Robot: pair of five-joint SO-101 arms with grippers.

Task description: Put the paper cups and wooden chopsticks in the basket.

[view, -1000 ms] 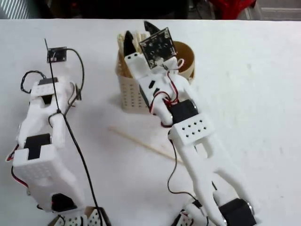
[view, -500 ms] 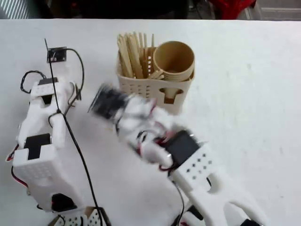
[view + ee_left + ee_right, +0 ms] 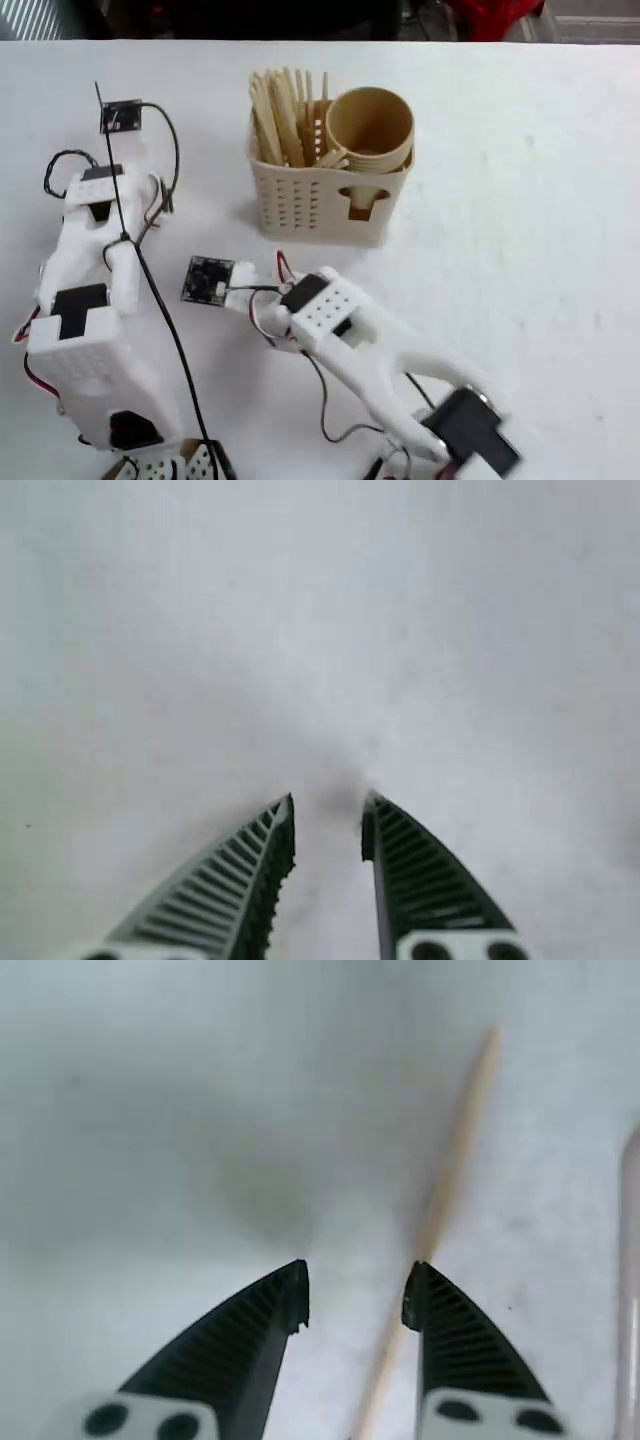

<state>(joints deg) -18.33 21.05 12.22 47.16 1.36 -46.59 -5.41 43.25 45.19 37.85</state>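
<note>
- Wooden chopsticks (image 3: 285,115) and paper cups (image 3: 372,125) stand in the basket (image 3: 325,205) on the desk (image 3: 520,200).
- Left fingers (image 3: 265,850) slightly parted, close over the desk.
- Right fingers (image 3: 270,1315) parted; a loose chopstick (image 3: 445,1190) lies on the desk beside one.

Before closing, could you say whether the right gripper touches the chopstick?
Cannot tell: right wrist view shows the chopstick passing one fingertip, no plain contact or gap.

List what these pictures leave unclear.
- Right wrist view: the loose chopstick runs out of frame by the right gripper, so that end is cut off.
- Right wrist view: a pale strip at the frame's edge is cut off and unidentifiable.
- High view: nesting hides how many paper cups stand in the basket.
</note>
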